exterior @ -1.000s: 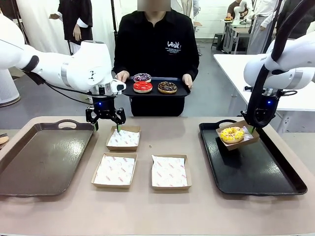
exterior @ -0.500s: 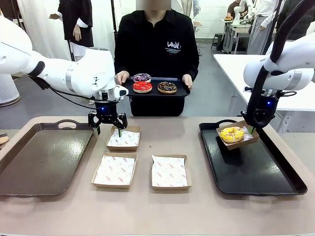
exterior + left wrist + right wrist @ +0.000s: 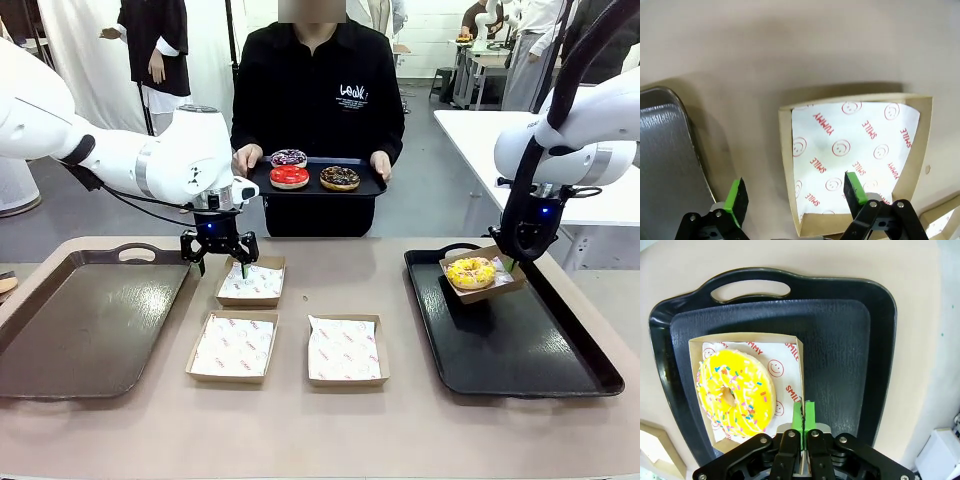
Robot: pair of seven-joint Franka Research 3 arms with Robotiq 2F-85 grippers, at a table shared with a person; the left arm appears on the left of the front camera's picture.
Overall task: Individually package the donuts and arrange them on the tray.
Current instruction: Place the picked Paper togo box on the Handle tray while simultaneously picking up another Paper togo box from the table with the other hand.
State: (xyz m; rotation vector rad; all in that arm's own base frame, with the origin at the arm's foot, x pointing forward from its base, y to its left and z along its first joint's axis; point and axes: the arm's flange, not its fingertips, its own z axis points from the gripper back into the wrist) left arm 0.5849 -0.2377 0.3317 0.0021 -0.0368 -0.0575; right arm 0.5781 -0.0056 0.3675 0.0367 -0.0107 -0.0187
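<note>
Cardboard carton wall between jaws of wide left gripper, carton centre at 4 o'clock; right gripper pinched on donut box rim.

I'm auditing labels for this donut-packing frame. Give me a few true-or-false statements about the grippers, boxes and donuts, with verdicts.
1. The right gripper pinches the wall of the box holding the yellow donut. True.
2. The left gripper is shut on a box. False: it is open, with its fingers on either side of the far box's wall.
3. The person's tray carries four donuts. False: three, the purple donut, red donut and chocolate donut.
4. Three lined boxes on the table hold no donut. True.
</note>
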